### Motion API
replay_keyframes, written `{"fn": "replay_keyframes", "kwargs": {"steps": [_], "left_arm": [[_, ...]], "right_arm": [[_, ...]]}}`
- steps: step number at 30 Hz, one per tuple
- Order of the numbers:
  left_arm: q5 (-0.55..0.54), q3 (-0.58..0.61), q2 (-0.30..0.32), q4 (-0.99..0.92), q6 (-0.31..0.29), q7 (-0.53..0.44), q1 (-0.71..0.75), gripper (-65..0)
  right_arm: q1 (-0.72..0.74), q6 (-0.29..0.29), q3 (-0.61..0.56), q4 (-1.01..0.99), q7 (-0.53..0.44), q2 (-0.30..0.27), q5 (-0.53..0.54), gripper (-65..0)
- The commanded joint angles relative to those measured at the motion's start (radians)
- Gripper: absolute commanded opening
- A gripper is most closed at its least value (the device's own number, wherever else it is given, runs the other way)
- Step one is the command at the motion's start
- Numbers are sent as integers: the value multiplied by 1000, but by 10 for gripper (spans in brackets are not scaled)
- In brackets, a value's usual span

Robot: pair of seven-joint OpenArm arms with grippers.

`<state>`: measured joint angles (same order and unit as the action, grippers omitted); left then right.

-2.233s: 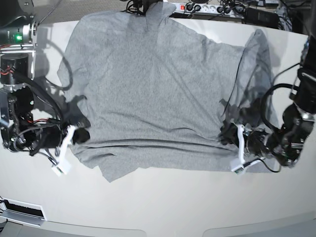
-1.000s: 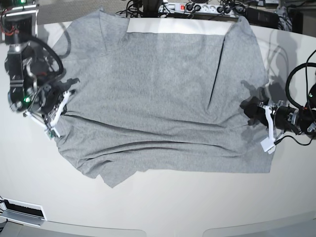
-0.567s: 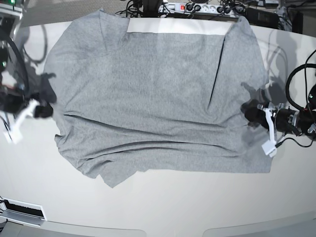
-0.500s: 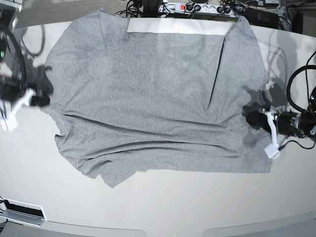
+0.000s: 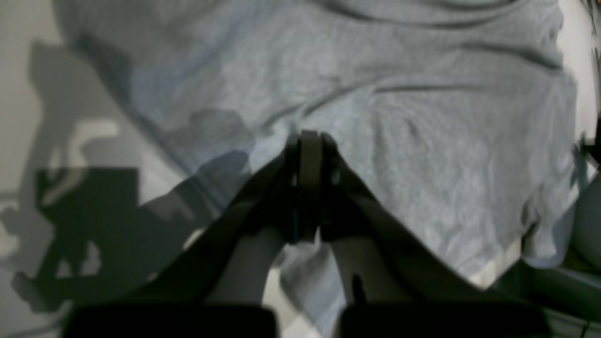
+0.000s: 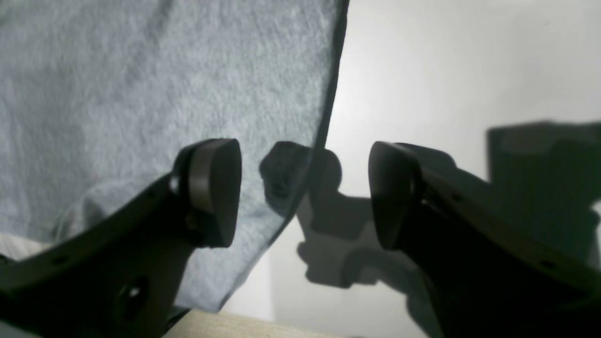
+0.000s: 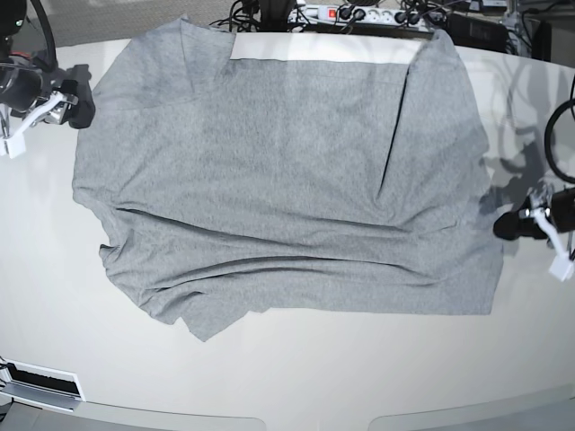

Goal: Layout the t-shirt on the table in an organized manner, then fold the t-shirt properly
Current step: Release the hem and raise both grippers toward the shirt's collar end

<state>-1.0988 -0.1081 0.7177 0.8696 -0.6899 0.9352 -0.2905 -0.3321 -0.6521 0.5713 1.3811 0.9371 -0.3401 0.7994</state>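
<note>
Right gripper (image 7: 79, 106): at the left of the base view, jaws spread wide, nothing between them; its wrist camera shows both fingertips (image 6: 213, 188) apart above the t-shirt's dark-trimmed side edge, one over cloth, one over bare table.
T-shirt (image 7: 287, 180): heather grey, spread across the middle of the table (image 7: 287, 377), blank side up; creases run across its lower half, and a loose flap points toward the near edge at lower left. The base view shows the far edge folded down, with a pale strip of table next to it.
Left gripper (image 7: 505, 226): at the right of the base view, jaws pressed together; the wrist view shows its tips (image 5: 307, 141) closed at a small pucker of cloth, though whether fabric is pinched cannot be told.
Open room: broad bare table along the near edge and at both sides; cables and a power strip (image 7: 359, 13) crowd the far edge.
Change: the right gripper has left the shirt's side, moved toward the far corner and opened; the left has drawn outward.
</note>
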Motion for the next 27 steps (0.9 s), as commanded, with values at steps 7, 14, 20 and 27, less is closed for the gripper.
{"fn": "replay_keyframes", "kwargs": {"steps": [7,14,20,27], "left_arm": [[-80,-186,29,12,-8,11,139,-650],[-221,-304,31,12,-8,114,262,-650],[-275,-352,31,12,-8,154,359,-650],[-325,-352,31,12,-8,174,443,-650]], "right_arm": [[23,-18,7,-120,-63,-6,7,-209],[43,-46,-2,-237,10,0,124,-209],[41,-46,-4,-237,63,2,129,-213],[41,-46,-4,-237,217,3,247,-213]]}}
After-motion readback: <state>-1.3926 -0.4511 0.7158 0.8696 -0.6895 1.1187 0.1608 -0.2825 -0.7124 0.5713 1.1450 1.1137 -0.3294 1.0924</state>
